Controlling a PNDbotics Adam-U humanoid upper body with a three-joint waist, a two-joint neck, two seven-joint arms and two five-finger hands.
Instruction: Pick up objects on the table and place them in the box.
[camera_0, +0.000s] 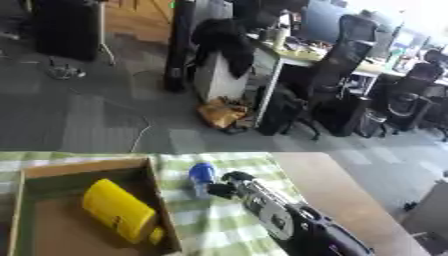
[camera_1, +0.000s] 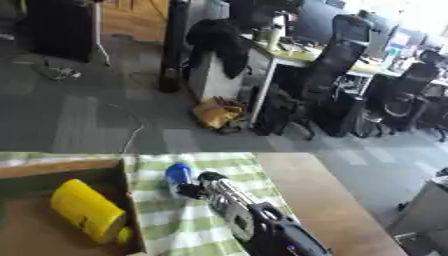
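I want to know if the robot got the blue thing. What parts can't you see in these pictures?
- Right hand: blurred in both eye views; whether its fingers close on the blue object cannot be told.
- Blue object: too blurred to name; its lower part blends with the cloth.
- Box: its near side is cut off by the picture edge.
- Yellow container: its markings are unreadable.
- Left hand: in neither view.
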